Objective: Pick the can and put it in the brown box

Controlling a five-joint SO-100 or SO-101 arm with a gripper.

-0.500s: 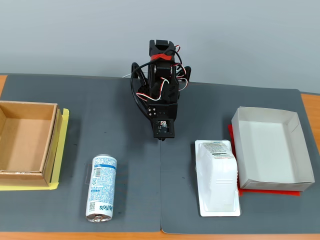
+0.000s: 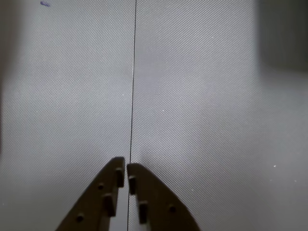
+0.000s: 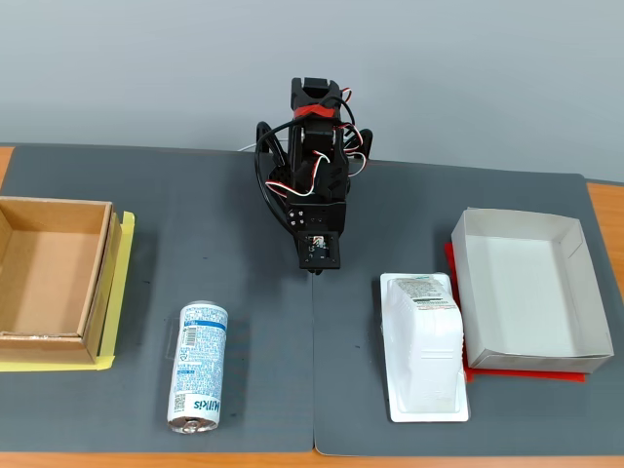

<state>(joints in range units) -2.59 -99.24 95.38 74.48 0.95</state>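
So far nothing is picked: my gripper (image 2: 126, 174) is clenched on nothing above the mat seam, so I must swing toward the can (image 3: 198, 366) lying left of me in the fixed view, near the brown box (image 3: 51, 281).

Fixed view: even, diffuse overhead light, sharp focus throughout, no glare; short soft shadows beside the can (image 3: 198, 366) and white tray package (image 3: 424, 346). Wrist view: brighter, washed-out patch mid-frame on the grey mat (image 2: 202, 96), dark vignette-like shadows at upper right and left edge; gripper (image 2: 126, 169) fingers (image 2: 144, 192) silhouetted, slightly soft; mat weave crisp.
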